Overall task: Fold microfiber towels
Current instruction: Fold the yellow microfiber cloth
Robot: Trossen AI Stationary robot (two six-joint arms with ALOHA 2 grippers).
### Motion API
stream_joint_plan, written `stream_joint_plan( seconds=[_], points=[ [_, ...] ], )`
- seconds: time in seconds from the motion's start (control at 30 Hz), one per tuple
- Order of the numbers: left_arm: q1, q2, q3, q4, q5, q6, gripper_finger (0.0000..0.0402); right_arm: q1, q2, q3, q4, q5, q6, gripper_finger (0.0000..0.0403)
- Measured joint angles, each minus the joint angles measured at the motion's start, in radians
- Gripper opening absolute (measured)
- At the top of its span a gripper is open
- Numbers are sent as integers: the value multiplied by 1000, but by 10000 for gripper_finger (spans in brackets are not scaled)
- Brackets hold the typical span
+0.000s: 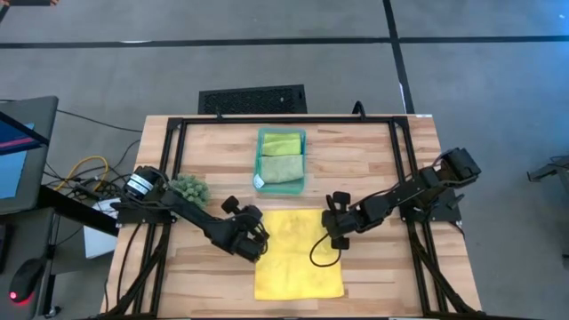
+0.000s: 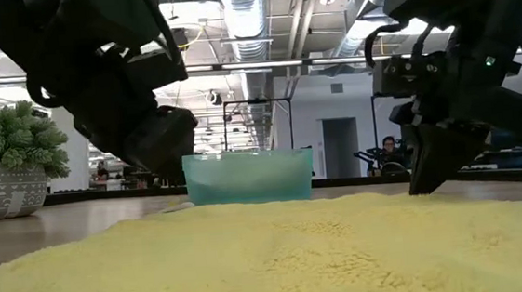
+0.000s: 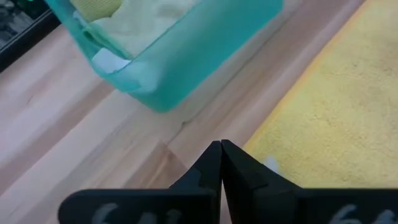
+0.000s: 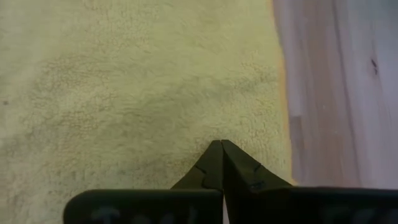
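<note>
A yellow microfiber towel [image 1: 298, 258] lies spread flat on the wooden table near its front edge. My left gripper [image 1: 260, 247] is shut and hovers by the towel's far left corner; in the left wrist view its tips [image 3: 221, 145] are over bare wood beside the yellow edge [image 3: 323, 118]. My right gripper [image 1: 339, 241] is shut, pointing steeply down at the towel's right edge near the far corner [image 4: 249, 93]. A teal tray [image 1: 304, 162] at the back middle holds a lime green towel [image 1: 281, 142] and a sage green towel [image 1: 283, 170]. My right gripper's shut fingertips [image 2: 425, 187] come from above, slanting, down to the yellow towel's surface just inside its right edge [image 4: 264, 140]. I cannot tell whether they touch the cloth. The towel lies flat there, with no fold raised.
A grey-green spiky plant in a pot [image 1: 189, 188] stands at the left behind my left arm. Black frame rails [image 1: 178, 124] run along the table's sides and back. A black cable loop [image 1: 316, 255] from the right arm hangs over the towel. A person [image 2: 390, 151] sits far behind.
</note>
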Motion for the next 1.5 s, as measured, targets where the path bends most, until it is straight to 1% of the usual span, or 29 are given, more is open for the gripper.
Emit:
stream_joint_plan(
  seconds=[0.1,0.2,0.3,0.43,0.5,0.57,0.67,0.83,0.93,1.0,1.13,1.2,1.27,1.33,1.4,1.5],
  points=[
    [3,0,0,30,5,42,0,12,0,2,15,0,0,18],
    [11,0,-10,41,10,45,0,14,10,3,21,1,2,22],
    [20,0,-64,107,12,32,0,12,11,-5,34,3,2,27],
    [23,0,-156,255,32,27,0,12,8,-21,50,7,2,28],
    [23,0,-180,275,36,14,0,12,8,-21,49,7,1,27],
    [22,0,-183,250,39,-21,0,12,8,-21,49,7,-5,25],
    [23,-1,-165,176,45,-33,0,12,8,-21,47,7,-8,25],
    [19,-35,-89,45,56,-35,0,14,1,-10,22,23,-25,24],
    [7,-59,-55,25,62,-13,0,19,-8,-5,16,27,-24,19],
    [1,-66,-47,44,71,13,0,21,-22,-4,2,32,-24,17],
    [4,-57,-59,102,56,42,0,21,-19,-9,6,30,-16,20],
    [17,-43,-84,154,58,61,0,20,-12,-8,11,32,-15,24],
    [32,-29,-115,232,84,83,0,21,-11,-9,5,30,-15,25],
    [48,-30,-156,286,109,87,0,21,-11,-8,5,30,-14,26],
    [57,-32,-191,338,111,82,0,21,-11,-8,3,30,-14,25],
    [61,-35,-216,353,102,60,0,20,-11,-8,-3,30,-14,23]
  ],
)
